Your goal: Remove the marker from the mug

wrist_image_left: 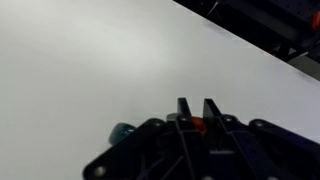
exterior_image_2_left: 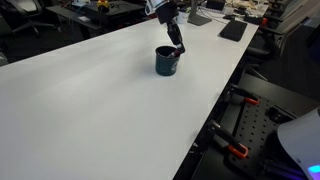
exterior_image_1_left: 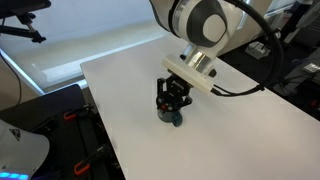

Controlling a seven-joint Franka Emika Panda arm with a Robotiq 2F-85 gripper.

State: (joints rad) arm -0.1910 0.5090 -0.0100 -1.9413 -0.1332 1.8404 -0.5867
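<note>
The dark-green mug (exterior_image_2_left: pixel 167 63) stands on the white table and also shows in an exterior view (exterior_image_1_left: pixel 173 119). My gripper (exterior_image_2_left: pixel 175 38) hangs right over its mouth, fingers pointing down; it shows above the mug here too (exterior_image_1_left: pixel 172 99). In the wrist view the two fingers (wrist_image_left: pixel 198 106) stand close together with the marker's red-orange end (wrist_image_left: pixel 198 124) between them. The marker's dark body is hidden by the fingers. A bit of the mug's teal handle (wrist_image_left: pixel 122 131) peeks out beside the gripper. I cannot tell whether the marker's lower end is still inside the mug.
The white table (exterior_image_2_left: pixel 90 100) stretches wide around the mug. Its edges run near black equipment with red clamps (exterior_image_2_left: pixel 232 150). Dark items lie at the far end (exterior_image_2_left: pixel 232 30). A cable (exterior_image_1_left: pixel 240 88) hangs from my wrist.
</note>
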